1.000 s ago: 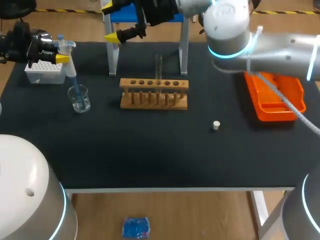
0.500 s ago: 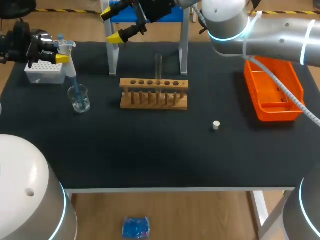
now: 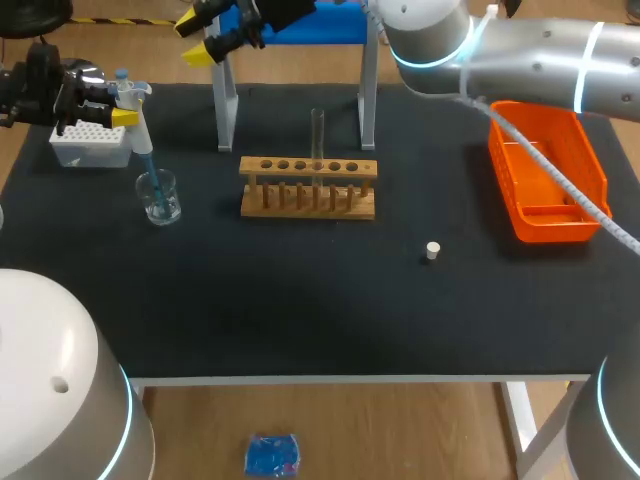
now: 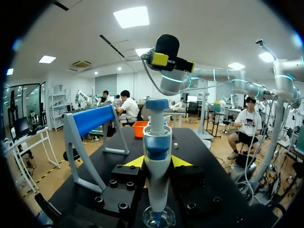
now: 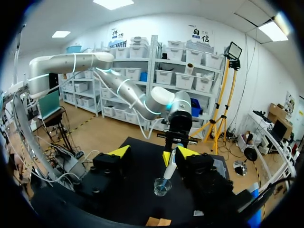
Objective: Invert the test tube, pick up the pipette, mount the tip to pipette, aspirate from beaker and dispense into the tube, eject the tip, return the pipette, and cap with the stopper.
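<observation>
Black desk point(image 3: 300, 300), all kit laid out. Status:

- Invert tube: looks done. Test tube point(image 3: 317, 130) stands upright in wooden rack point(image 3: 308, 187), mid desk. Can't tell if there's liquid in it.
- Pick up pipette: done. Left pincer point(image 4: 157, 162) is clamped on pipette point(image 4: 156, 142) body, far left.
- Mount tip: looks done. Blue tip point(image 3: 150, 178) is on; white tip box point(image 3: 90, 146) sits just beyond it.
- Aspirate: prob. the current step. Tip end is down inside glass beaker point(image 3: 159, 196), left of rack. Can't tell fill level in tip.
- Left to do: dispense into tube, eject tip, return pipette, cap.

Right pincer point(image 3: 197, 37) is wide, empty, up over far-left end of pipette stand point(image 3: 225, 110), facing the beaker. Stopper point(image 3: 432, 250) lies loose on desk, near-right of rack, well apart from tube. Orange tray point(image 3: 503, 180) at far right, prob. for tip eject.

Est. just under halfway.
</observation>
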You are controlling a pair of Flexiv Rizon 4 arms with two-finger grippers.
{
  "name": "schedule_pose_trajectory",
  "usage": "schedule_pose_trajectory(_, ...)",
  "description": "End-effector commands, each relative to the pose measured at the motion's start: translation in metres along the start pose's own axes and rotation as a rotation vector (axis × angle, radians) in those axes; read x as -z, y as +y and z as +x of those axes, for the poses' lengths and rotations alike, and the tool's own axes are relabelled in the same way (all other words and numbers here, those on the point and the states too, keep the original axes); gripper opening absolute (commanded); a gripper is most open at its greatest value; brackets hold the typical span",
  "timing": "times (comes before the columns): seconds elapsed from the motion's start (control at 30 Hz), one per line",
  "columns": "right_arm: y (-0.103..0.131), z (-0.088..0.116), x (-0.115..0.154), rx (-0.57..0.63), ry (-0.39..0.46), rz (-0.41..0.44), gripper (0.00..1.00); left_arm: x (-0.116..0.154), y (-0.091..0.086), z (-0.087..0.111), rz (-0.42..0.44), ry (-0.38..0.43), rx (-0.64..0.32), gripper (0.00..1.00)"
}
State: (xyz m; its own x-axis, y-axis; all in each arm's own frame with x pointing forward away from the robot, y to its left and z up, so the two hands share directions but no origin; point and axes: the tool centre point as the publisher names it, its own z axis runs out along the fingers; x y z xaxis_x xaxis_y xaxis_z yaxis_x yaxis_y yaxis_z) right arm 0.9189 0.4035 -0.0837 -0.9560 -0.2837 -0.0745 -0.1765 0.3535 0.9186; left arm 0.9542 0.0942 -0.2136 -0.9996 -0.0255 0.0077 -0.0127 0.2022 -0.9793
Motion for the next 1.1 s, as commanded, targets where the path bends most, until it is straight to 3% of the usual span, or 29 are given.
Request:
schedule_pose_trajectory(0.03, -0.005, -0.020, -0.014, -0.020, 0.056, -0.019, 0.00, 0.001, 0.000, -0.001, 0.001, 0.004, -0.001, 0.00)
schedule_pose_trajectory(0.43, 0.012, -0.028, -0.051, -0.089, 0.062, -0.005, 0.00, 0.001, 0.000, -0.001, 0.001, 0.004, -0.001, 0.00)
schedule_pose_trajectory(1.1, 0.003, -0.030, -0.085, -0.158, 0.049, 0.033, 0.00, 0.001, 0.000, -0.001, 0.001, 0.004, -0.001, 0.00)
